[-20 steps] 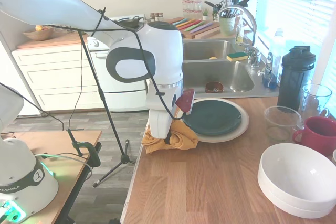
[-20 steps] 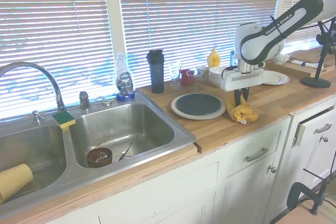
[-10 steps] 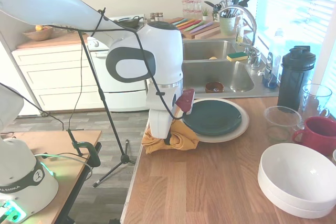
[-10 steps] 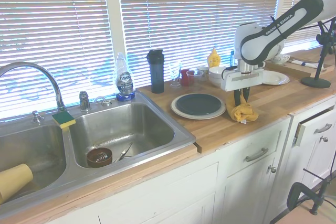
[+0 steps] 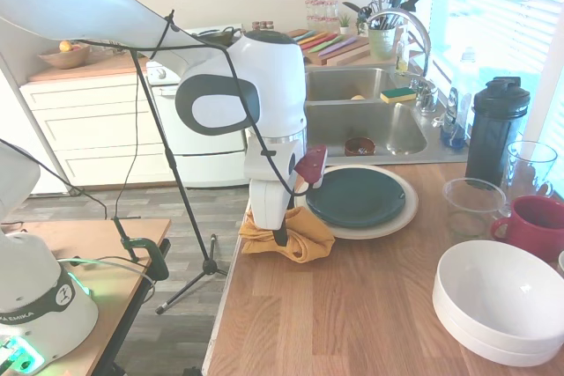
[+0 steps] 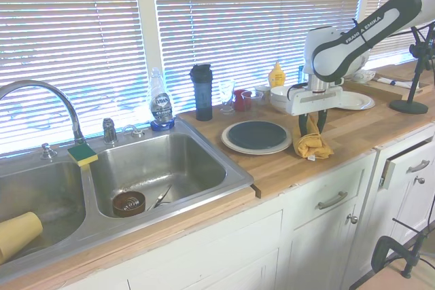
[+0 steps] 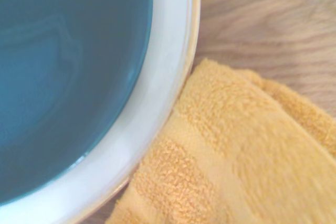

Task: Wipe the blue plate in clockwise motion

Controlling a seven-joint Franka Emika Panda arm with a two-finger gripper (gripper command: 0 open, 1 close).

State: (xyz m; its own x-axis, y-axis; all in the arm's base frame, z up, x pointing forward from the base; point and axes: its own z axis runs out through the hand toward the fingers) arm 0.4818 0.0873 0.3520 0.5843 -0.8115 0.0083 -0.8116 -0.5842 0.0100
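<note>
Second exterior view shows a kitchen's butcher-block counter (image 6: 353, 130) under blinds, sink (image 6: 146, 168) nearby. The gripper (image 6: 312, 129) pinches a yellow towel (image 6: 312, 144), part lifted, its lower folds on the wood near the counter's front edge. The blue plate (image 6: 257, 134) sits on a cream plate (image 6: 234, 145) just beside it, toward the sink; bare wood lies around.

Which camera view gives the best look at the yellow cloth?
The second exterior view: the yellow cloth hangs from the gripper in full outline beside the blue plate. In the first exterior view the arm hides part of it; the wrist view shows only close-up texture.
</note>
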